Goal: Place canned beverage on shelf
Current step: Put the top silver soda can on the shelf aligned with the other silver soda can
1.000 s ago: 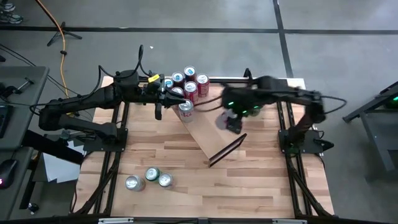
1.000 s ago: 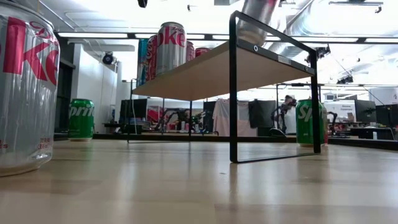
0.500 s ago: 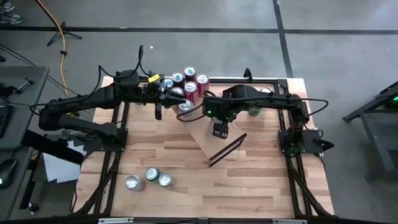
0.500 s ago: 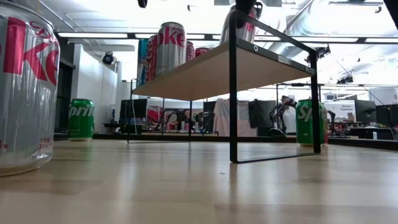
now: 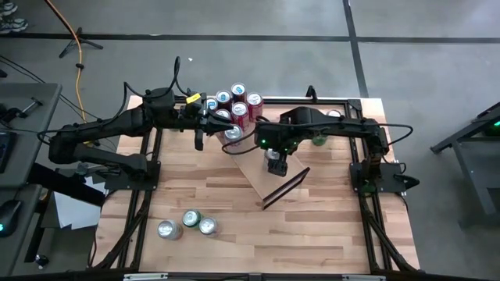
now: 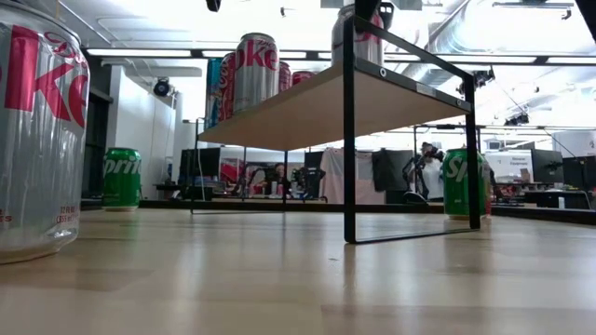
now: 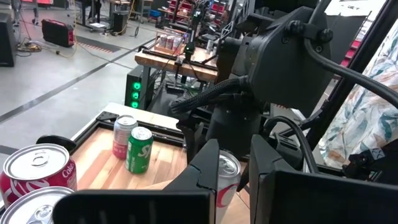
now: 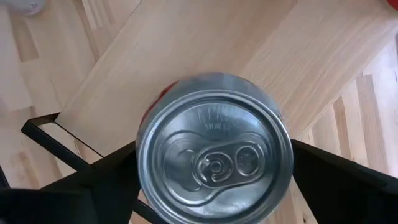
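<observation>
Over the shelf: the right gripper hangs pointing straight down, its jaws standing wide to either side of a silver can.
Can, place: it stands on the pale plank of the shelf, near the end bounded by the black frame bar; in the low view it shows atop the shelf behind the frame's front corner.
Can, axis: upright, long axis vertical, pull-tab lid facing up at the right wrist camera.
Right jaws: spread apart; the right wrist view shows one dark finger on each side of the can, and whether they touch its wall cannot be told.
Shelf, lie: its plank runs on a slant across the tabletop, one end near the red cans, the other toward the tabletop's middle.
Left gripper: left gripper sits clenched at the shelf's far end, beside the red cans; its wrist view looks past its own fingers at the right arm.
Other cans: three stand together near the tabletop's front edge; a green can and a red one stand side by side at the back edge.
</observation>
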